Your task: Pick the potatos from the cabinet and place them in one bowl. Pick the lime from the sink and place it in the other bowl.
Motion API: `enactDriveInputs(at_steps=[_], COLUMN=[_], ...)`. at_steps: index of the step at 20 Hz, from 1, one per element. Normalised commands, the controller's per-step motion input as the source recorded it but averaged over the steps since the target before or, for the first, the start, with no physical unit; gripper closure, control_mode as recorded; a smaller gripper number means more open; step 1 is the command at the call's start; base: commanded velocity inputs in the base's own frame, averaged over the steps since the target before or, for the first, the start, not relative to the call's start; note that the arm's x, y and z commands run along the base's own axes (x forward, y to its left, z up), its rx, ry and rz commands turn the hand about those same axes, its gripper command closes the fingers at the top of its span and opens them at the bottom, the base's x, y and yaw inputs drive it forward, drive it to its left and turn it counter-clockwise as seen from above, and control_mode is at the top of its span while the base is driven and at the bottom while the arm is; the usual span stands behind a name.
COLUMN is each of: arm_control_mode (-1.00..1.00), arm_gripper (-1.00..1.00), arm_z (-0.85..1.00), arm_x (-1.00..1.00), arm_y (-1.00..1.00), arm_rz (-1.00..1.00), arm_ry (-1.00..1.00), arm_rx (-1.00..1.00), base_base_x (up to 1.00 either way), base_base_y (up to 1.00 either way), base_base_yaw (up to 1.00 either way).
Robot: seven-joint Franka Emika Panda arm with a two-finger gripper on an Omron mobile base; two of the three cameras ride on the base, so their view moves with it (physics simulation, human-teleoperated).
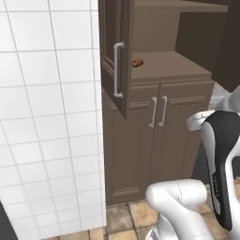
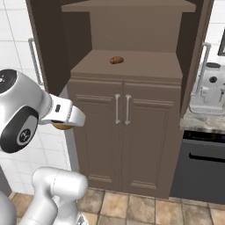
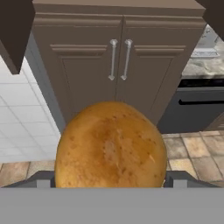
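A large golden-brown potato [image 3: 111, 146] sits between my gripper's [image 3: 109, 180] jaws, which are shut on it, and it hides most of the fingers. From the right base view, the gripper [image 2: 63, 125] hangs in front of the cabinet's left side at low-door height, with a sliver of the potato [image 2: 61, 127] under the hand. A second potato [image 1: 137, 63] [image 2: 116, 59] lies on the shelf of the tall dark brown cabinet [image 2: 132, 30]. The cabinet door [image 1: 112, 42] stands open to the left with its grey bar handle [image 1: 117, 70].
Below the shelf are low doors with paired thin handles [image 2: 122, 109] [image 3: 119, 59]. A coffee machine [image 2: 211, 90] stands on the counter at right, above a dark appliance front [image 2: 202, 162]. White tiled wall [image 1: 47, 117] lies to the left, tiled floor [image 2: 132, 206] below.
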Motion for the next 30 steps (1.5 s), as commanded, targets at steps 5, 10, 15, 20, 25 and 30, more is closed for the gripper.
enactDriveInputs(at_steps=[5,10,15,20,25,30], arm_control_mode=[1.00,1.00,1.00,1.00,1.00,1.00], arm_gripper=[1.00,1.00,1.00,1.00,1.00,1.00], arm_z=[0.00,0.00,0.00,0.00,0.00,0.00], arm_x=[0.00,0.00,0.00,0.00,0.00,0.00], arm_y=[0.00,0.00,0.00,0.00,0.00,0.00], arm_rz=[0.00,0.00,0.00,0.00,0.00,0.00], arm_ry=[0.00,0.00,0.00,0.00,0.00,0.00], arm_rx=[0.00,0.00,0.00,0.00,0.00,0.00], base_base_x=[-0.08,0.00,0.00,0.00,0.00,0.00], base_base_y=[-0.21,-0.52,-0.67,-0.70,-0.70,-0.67], base_base_yaw=[-0.10,-0.07,-0.02,-0.01,0.00,0.00])
